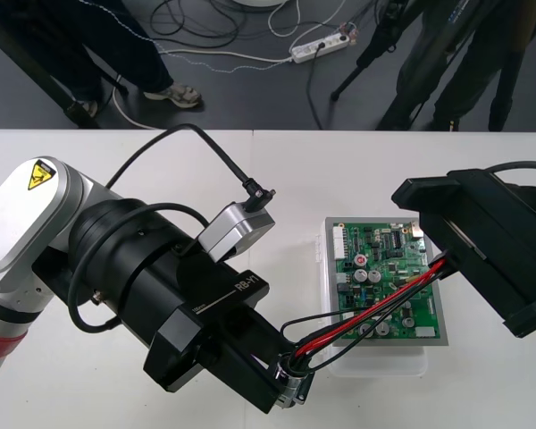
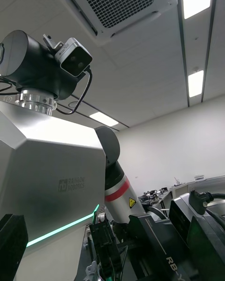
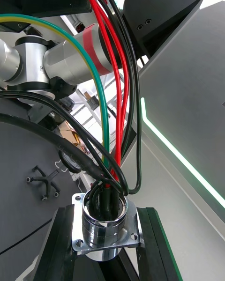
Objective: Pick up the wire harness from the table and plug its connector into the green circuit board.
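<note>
1. Now, the left gripper [image 1: 286,386] sits at 7 o'clock from the green circuit board [image 1: 384,259]. It is closed to a narrow gap on the round metal socket [image 3: 105,218] of the wire harness. Its black fingers [image 3: 54,248] press the flange from either side, and the leads rise out of the cup.
2. From that socket the wires [image 1: 384,299], red, black and green, sweep towards 2 o'clock. They slant across the board's face and run in under the right gripper [image 1: 442,252] at the board's 3 o'clock edge.
3. The right gripper is open and does not yet have hold of that far end; I cannot tell whether that end is seated in the board.
4. Handling, as I read it: a light thing with floppy wires. The socket is the one rigid, weighty part, and it looks smooth enough to slip if clamped on the barrel. The flange looks a sound hold for carrying.
5. For plugging, though, the hold wants to be on the connector body or the wires just behind it. Pushing from the socket end would only buckle them.
6. Fragile bits, I'd judge: the thin wires where they enter the socket, and the upright components on the board, which sits on its white base [image 1: 375,362]. Gentle, straight pressure looks right.
</note>
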Robot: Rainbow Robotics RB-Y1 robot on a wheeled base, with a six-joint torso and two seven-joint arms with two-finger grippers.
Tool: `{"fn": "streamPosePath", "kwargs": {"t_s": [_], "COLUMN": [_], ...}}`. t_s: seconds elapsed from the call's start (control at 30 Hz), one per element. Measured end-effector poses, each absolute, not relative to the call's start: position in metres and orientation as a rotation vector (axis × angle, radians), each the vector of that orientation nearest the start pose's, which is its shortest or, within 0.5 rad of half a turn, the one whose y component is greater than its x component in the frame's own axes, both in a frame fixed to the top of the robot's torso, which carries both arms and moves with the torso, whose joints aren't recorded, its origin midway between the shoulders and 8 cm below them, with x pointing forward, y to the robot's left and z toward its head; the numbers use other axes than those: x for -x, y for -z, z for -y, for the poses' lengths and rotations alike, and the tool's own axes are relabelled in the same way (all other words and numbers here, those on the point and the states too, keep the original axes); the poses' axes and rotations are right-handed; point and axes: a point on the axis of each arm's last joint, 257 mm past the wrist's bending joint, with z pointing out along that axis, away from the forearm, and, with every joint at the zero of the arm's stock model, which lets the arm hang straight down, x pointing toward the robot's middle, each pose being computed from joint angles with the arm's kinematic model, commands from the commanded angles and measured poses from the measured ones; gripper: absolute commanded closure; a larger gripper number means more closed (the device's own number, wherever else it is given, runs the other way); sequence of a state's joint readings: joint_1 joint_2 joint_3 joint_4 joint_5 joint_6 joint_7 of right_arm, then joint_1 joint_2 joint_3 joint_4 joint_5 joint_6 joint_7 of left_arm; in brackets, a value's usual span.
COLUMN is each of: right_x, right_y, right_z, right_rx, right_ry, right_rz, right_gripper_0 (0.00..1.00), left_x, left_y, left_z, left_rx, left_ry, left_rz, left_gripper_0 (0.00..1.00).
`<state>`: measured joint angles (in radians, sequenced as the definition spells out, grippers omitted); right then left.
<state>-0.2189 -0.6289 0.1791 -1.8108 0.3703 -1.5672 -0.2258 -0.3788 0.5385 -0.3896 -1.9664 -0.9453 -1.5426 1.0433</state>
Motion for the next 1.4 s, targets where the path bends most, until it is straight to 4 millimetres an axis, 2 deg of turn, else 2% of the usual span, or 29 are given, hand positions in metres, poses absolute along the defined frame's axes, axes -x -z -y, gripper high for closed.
{"fn": "streamPosePath", "kwargs": {"t_s": [0.03, 0.13, 1.07, 1.1, 1.17, 1.2, 1.23, 1.4], "right_x": [-0.2162, -0.2162, -0.2131, -0.2131, -0.2131, -0.2131, -0.2131, -0.2132], "right_y": [-0.0363, -0.0362, -0.0345, -0.0345, -0.0345, -0.0345, -0.0344, -0.0338], "right_z": [0.1039, 0.104, 0.1014, 0.1014, 0.1014, 0.1013, 0.1013, 0.1009], "right_rx": [1.124, 1.124, 1.145, 1.145, 1.145, 1.145, 1.145, 1.147], "right_ry": [-1.774, -1.774, -1.764, -1.764, -1.764, -1.764, -1.764, -1.762], "right_rz": [-0.577, -0.578, -0.578, -0.578, -0.578, -0.578, -0.578, -0.58], "right_gripper_0": [0.8, 1.0, 1.0, 1.0, 1.0, 1.0, 1.0, 1.0], "left_x": [-0.165, -0.165, -0.1649, -0.1649, -0.1649, -0.1649, -0.1649, -0.1649], "left_y": [0.0649, 0.0648, 0.0648, 0.0648, 0.0648, 0.0648, 0.0648, 0.0648], "left_z": [0.0063, 0.0064, 0.0064, 0.0064, 0.0064, 0.0064, 0.0064, 0.0064], "left_rx": [1.798, 1.798, 1.798, 1.798, 1.798, 1.798, 1.798, 1.798], "left_ry": [-2.271, -2.271, -2.272, -2.272, -2.272, -2.272, -2.272, -2.272], "left_rz": [1.692, 1.692, 1.691, 1.691, 1.691, 1.691, 1.691, 1.691], "left_gripper_0": [1.0, 1.0, 1.0, 0.97, 0.32, 0.07, 0.0, 0.0]}}
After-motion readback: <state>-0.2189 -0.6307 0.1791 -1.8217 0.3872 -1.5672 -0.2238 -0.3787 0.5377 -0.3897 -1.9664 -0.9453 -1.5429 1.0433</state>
